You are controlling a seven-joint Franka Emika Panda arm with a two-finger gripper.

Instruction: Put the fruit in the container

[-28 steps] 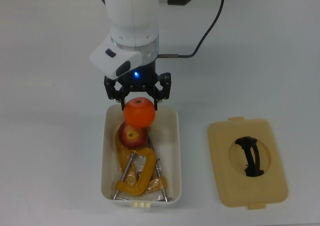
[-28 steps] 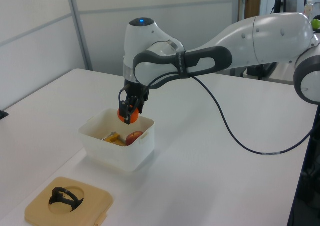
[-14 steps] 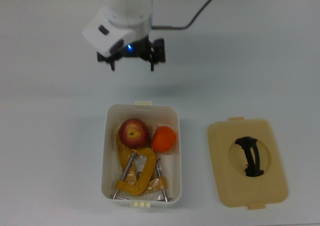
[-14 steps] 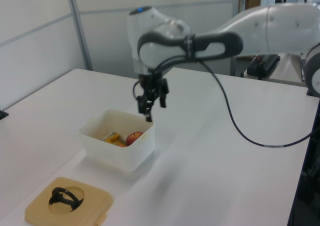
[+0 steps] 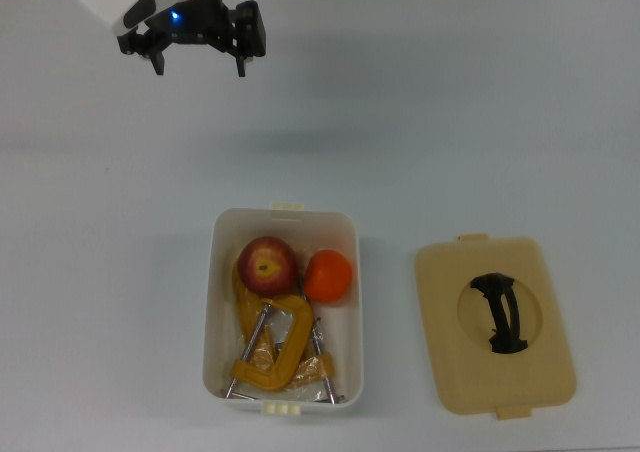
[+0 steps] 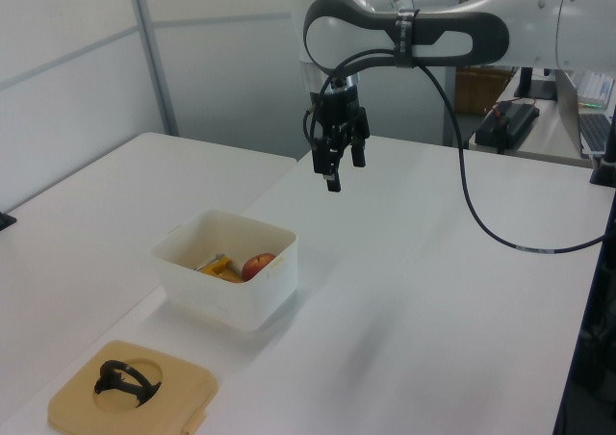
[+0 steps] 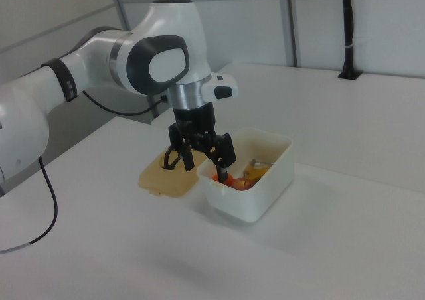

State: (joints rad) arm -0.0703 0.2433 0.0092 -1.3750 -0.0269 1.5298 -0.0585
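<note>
both fruits, the apple (image 5: 267, 264) and the orange (image 5: 328, 276), sit side by side in the white tub (image 5: 221, 234), firm, smooth, roll-prone things best pinched across the middle, while the gripper (image 5: 198, 64) hangs empty, fingers apart, well beyond the tub's far end.

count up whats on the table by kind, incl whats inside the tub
apple: 1
orange: 1
yellow clamps: 2, as far as the overlapping pile lets me tell
white tub: 1
tan lid with black handle: 1
total: 6
The gripper is empty, up and away from the tub.
</note>
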